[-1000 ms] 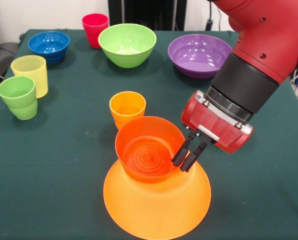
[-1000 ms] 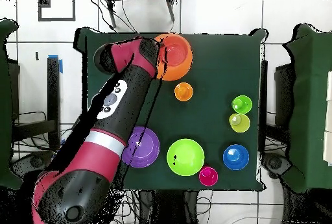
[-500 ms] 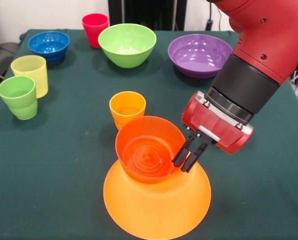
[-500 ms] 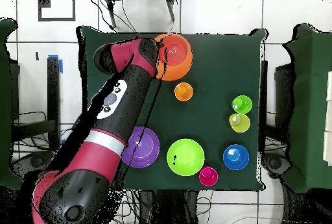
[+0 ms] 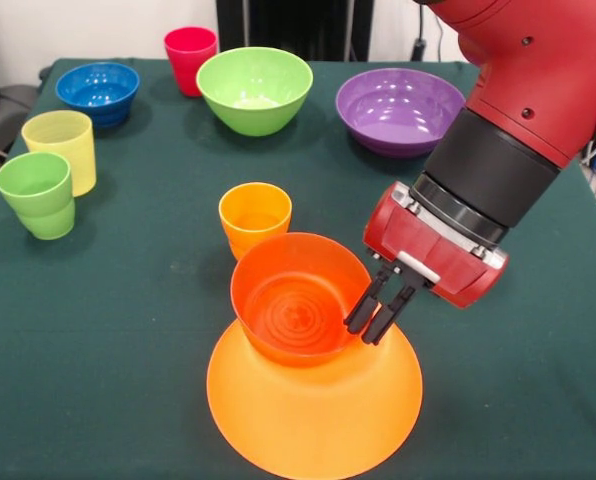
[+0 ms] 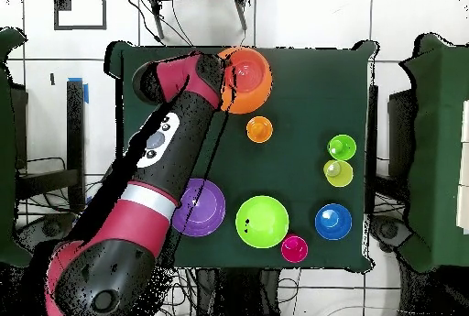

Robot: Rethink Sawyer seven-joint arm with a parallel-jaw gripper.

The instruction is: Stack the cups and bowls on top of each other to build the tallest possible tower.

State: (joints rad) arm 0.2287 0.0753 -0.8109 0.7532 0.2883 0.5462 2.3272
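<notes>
pincer: we see it clamped on red-orange bowl rim | bowl sits upright on inverted orange bowl

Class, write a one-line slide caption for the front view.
Gripper at the rim of the red-orange bowl, which sits upright on the upturned large orange bowl.
</notes>
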